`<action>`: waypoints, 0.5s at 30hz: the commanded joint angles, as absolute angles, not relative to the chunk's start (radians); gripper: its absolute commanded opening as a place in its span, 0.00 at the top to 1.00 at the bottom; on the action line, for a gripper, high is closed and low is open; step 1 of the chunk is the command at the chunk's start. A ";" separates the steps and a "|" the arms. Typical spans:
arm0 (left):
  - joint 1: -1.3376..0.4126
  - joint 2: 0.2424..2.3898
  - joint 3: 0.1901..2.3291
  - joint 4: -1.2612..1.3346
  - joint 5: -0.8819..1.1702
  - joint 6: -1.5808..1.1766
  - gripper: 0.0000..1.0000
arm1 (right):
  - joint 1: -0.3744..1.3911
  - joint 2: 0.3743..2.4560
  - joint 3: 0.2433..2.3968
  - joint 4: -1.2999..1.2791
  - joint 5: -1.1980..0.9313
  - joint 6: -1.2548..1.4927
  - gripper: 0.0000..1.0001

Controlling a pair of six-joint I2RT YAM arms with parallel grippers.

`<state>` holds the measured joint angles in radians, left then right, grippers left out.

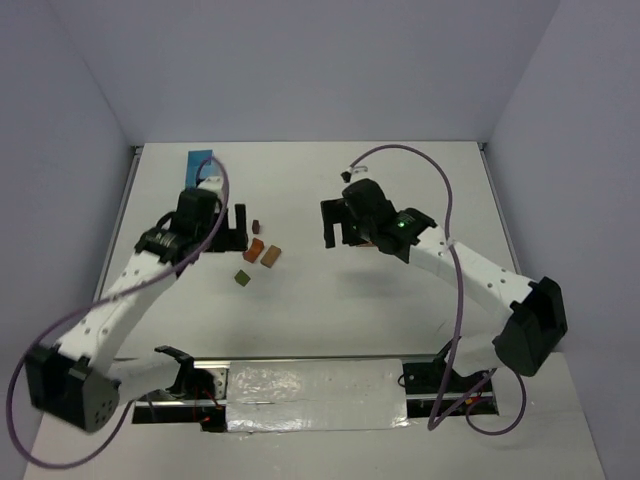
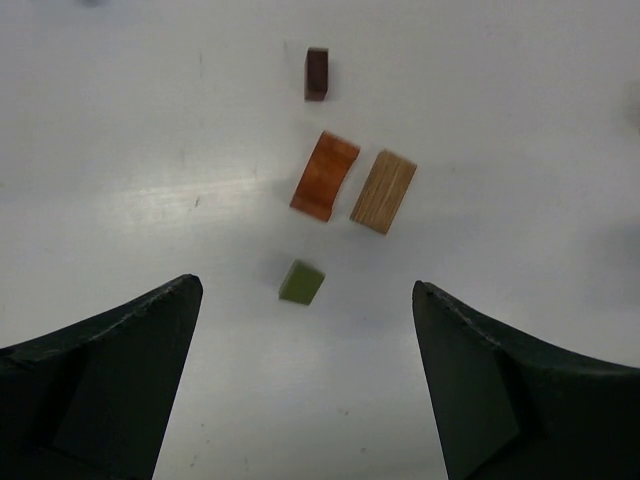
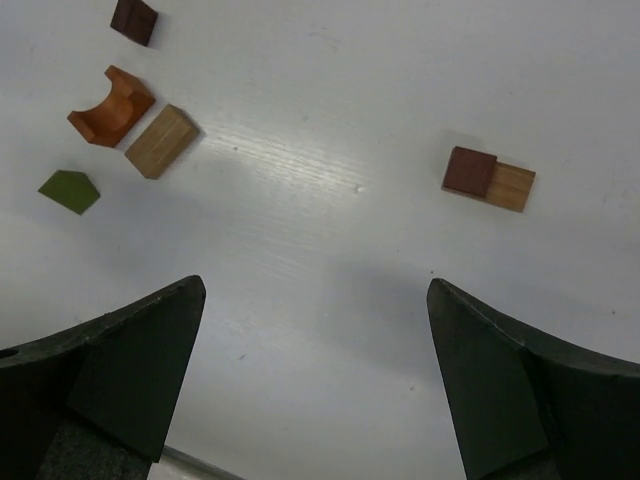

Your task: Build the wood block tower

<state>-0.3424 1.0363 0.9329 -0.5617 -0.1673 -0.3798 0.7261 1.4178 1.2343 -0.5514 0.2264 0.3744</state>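
Four loose blocks lie apart on the white table: a dark brown cube (image 1: 257,227), an orange-red arch (image 1: 255,249), a tan rectangle (image 1: 271,257) and an olive-green piece (image 1: 242,279). In the left wrist view they are the cube (image 2: 316,73), arch (image 2: 324,175), tan rectangle (image 2: 384,191) and green piece (image 2: 301,282). My left gripper (image 1: 228,226) (image 2: 306,290) hangs open and empty above the table just left of them. My right gripper (image 1: 338,226) (image 3: 315,285) is open and empty to their right. In the right wrist view a second dark brown cube (image 3: 469,171) sits on a second tan block (image 3: 512,188).
A light blue box (image 1: 200,160) lies at the table's far left edge. Both arm bases and a foil-covered strip (image 1: 315,395) are at the near edge. Grey walls enclose the table on three sides.
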 commanded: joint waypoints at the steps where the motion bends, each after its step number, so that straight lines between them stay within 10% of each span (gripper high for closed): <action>1: -0.325 1.321 1.191 -0.529 -0.111 -0.327 0.01 | 0.710 1.292 1.138 -0.454 0.181 0.390 0.00; 15: -0.273 1.969 1.623 -0.617 -0.095 -0.209 0.29 | 0.724 0.916 0.853 -0.426 0.078 0.379 0.00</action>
<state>-0.2855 1.9514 1.5326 -0.5888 -0.1059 -0.2493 0.7170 0.9726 0.8822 -0.4595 0.1001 0.3805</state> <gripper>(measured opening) 0.713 0.996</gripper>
